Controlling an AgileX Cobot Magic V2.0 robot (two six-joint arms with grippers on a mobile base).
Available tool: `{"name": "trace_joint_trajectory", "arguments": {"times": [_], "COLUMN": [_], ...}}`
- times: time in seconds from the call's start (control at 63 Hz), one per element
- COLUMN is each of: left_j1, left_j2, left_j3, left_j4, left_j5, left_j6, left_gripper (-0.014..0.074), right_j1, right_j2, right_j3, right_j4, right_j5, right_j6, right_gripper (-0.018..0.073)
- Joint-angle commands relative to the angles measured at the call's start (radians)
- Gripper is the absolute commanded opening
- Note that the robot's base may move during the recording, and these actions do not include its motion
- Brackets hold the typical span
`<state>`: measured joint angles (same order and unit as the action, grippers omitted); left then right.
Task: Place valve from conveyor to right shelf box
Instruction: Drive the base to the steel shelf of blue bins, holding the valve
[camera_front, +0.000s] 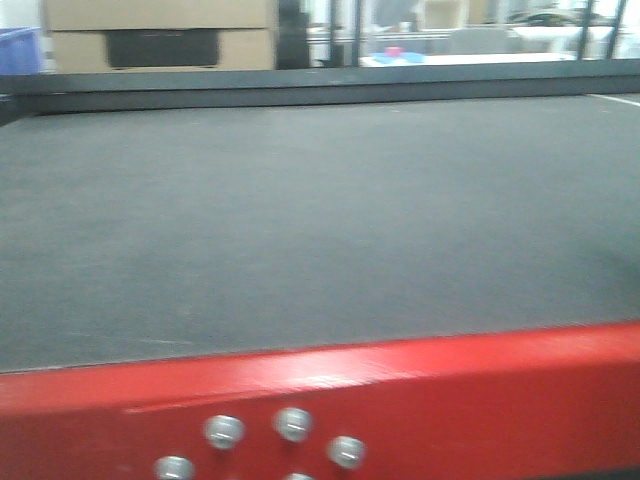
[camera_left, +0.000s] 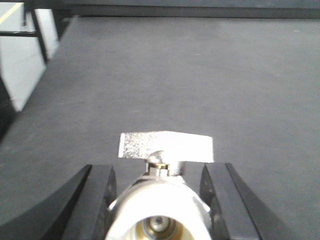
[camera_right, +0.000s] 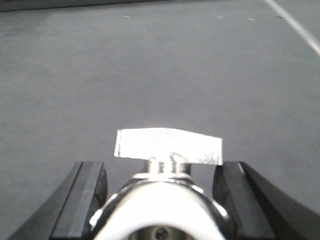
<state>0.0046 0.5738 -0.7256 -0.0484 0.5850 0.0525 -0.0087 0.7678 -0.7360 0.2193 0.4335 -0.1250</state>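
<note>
**Both grippers closed on a valve, over the belt**

- Left gripper (camera_left: 159, 170): the fingers (camera_left: 100, 200) sit against both sides of the left valve (camera_left: 157, 212). No gap shows, so I read it as clamped on the body.
- Right gripper (camera_right: 160, 167): same picture, with the fingers (camera_right: 85, 200) tight on the flanks of the right valve (camera_right: 160, 207).
- Location: each valve is between its own gripper's fingers with the conveyor (camera_front: 300, 220) belt behind it. I can't tell whether either is lifted or resting on the belt. The front view shows bare belt, the red rail (camera_front: 420, 385) and its bolts (camera_front: 292, 423), with cardboard boxes and other clutter beyond. No arm or valve is in view.
- Orientation: on both, an open port faces the wrist camera, so the body's long axis runs along the gripper's reach, away from the camera. The flat handles (camera_left: 165, 146) (camera_right: 167, 145) sit on the stem and lie crosswise, spanning finger to finger.
- Handling (judgement): solid metal, rigid, heavy for its size and not fragile. The plated round body looks slick, so it could twist or slip in the grip. Hold across the body as now, never by the handle, which would probably turn on its stem. Expect a tip-heavy load during the swing to the shelf.
</note>
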Motion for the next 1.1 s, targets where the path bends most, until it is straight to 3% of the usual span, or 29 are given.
{"name": "trace_joint_trajectory", "arguments": {"times": [0.0,1.08], "left_j1": [-0.005,-0.005], "left_j2": [-0.006,-0.006], "left_j3": [-0.005,-0.005], "left_j4": [-0.009,-0.009], "left_j5": [-0.053,-0.053], "left_j6": [-0.002,-0.002], "left_gripper": [-0.0111,-0.0111], "right_j1": [-0.005,-0.005], "right_j2": [-0.012,-0.012], "right_j3": [-0.008,-0.008], "right_j4": [0.004,0.004], "right_j5": [-0.076,-0.076], "right_j6": [-0.006,-0.006], "right_gripper": [-0.0163,-0.0163]}}
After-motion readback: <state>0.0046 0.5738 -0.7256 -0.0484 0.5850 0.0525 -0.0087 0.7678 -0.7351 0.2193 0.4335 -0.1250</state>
